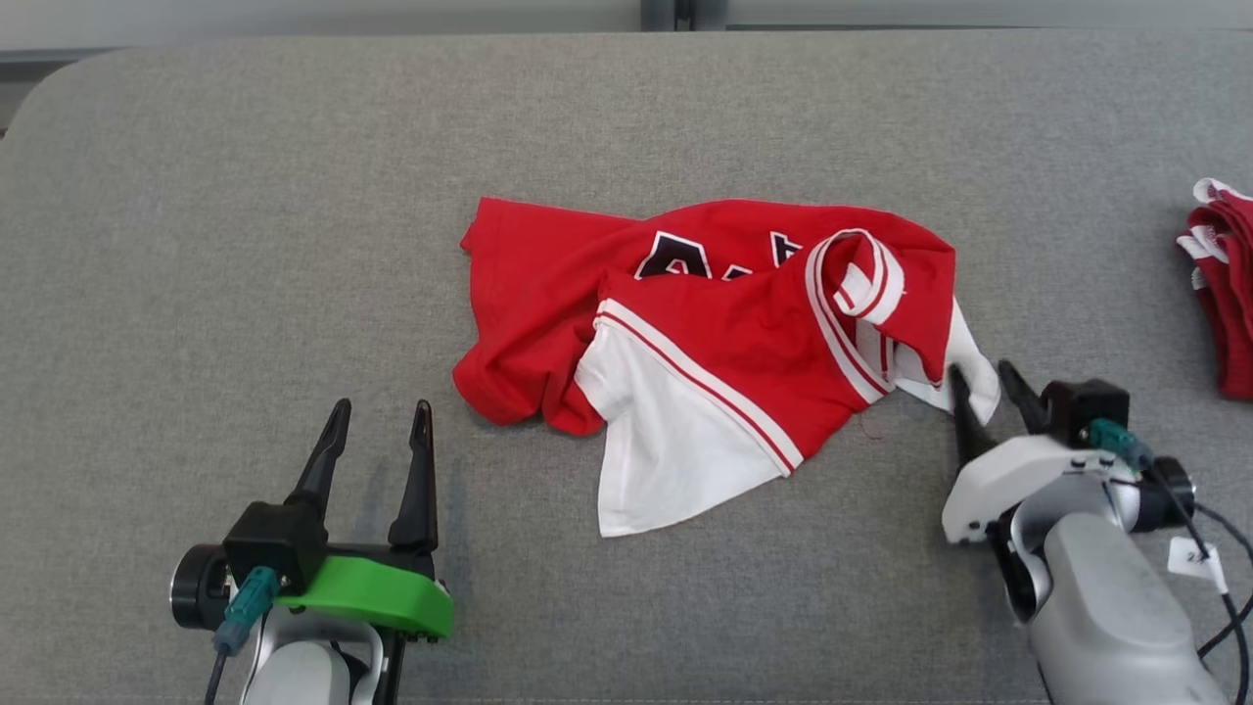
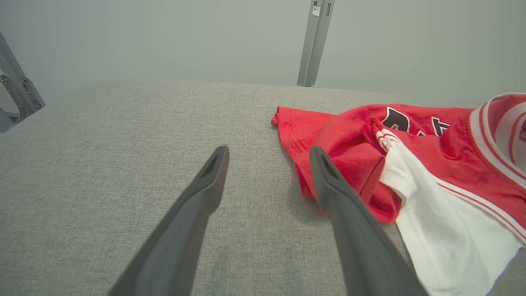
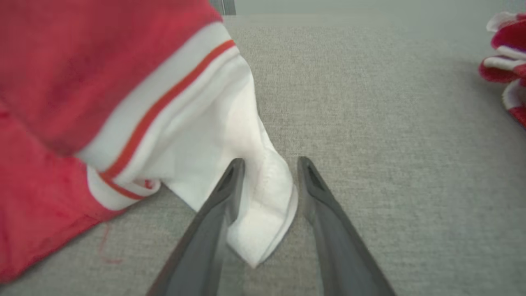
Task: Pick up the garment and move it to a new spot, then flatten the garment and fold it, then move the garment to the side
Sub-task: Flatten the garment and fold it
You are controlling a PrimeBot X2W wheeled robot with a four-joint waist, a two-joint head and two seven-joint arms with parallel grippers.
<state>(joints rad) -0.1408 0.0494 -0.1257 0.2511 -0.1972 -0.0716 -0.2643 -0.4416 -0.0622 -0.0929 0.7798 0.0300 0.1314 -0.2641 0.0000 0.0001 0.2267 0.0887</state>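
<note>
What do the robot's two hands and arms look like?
Both hands have two long, dark, pointed fingers on a black block. The left hand wears a bright green cover; the right hand wears a white cover. Each carries a teal plug with a cable. The right forearm is pale grey, with a small white tag on its black cable.

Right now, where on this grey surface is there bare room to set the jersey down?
Biggest bare patch: the surface left of the jersey, beyond the left tool. The far strip behind the jersey is also free. Crowded on the right: the right tool straddles the jersey's white corner, and a pile sits at the edge.
</note>
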